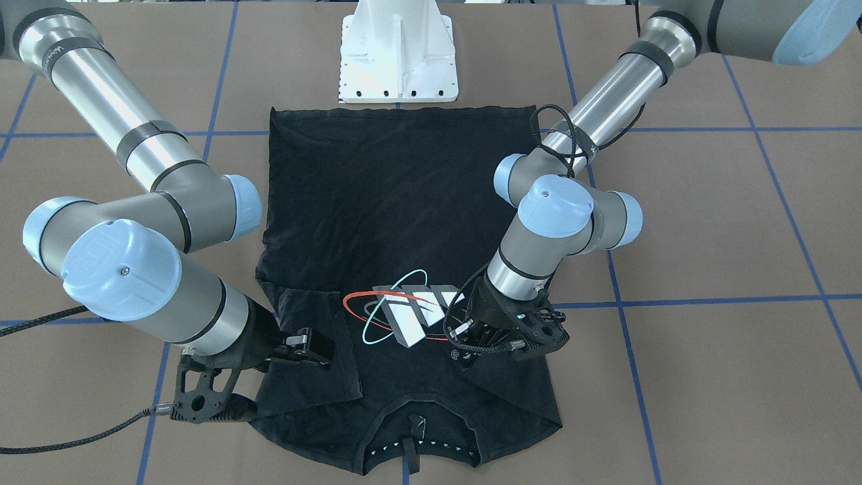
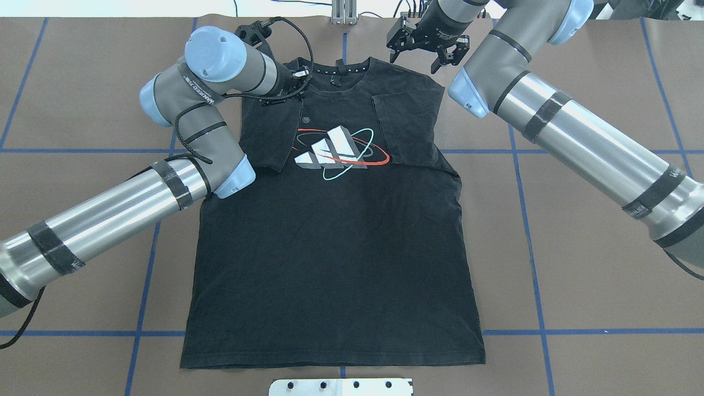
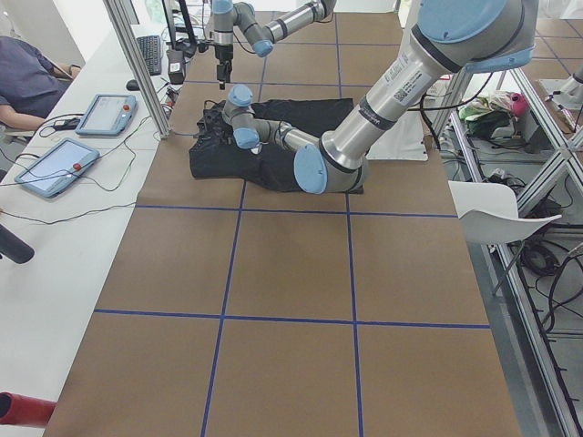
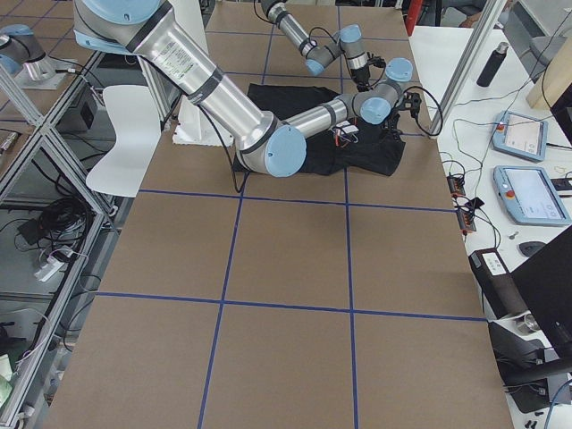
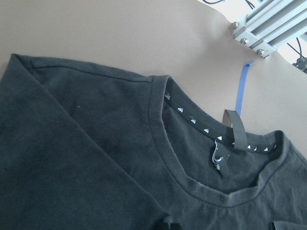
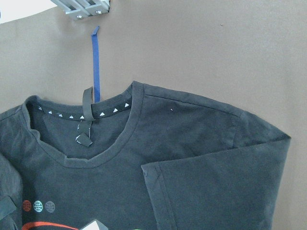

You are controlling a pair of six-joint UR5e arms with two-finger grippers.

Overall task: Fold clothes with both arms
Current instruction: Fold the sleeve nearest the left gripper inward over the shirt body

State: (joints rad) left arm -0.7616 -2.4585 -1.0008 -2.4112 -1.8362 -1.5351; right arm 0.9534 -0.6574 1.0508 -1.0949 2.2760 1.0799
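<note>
Now we see the shirt [image 2: 330,247] lying flat, print up, on the desk [image 2: 577,247] with sleeves [image 2: 410,126] turned in, and our left fingers [image 5: 165,225] and right fingers [image 2: 440,60] spread empty near its shoulders, likely to pinch both for one even fold.

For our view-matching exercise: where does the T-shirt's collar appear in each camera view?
Exterior front-facing: collar bottom centre.
Overhead exterior: collar top centre.
Exterior left: too small to tell.
Exterior right: too small to tell.
Left wrist: collar centre to lower right.
Right wrist: collar left of centre.
Shared landmark: blue tape line leading away from the collar's middle.
</note>
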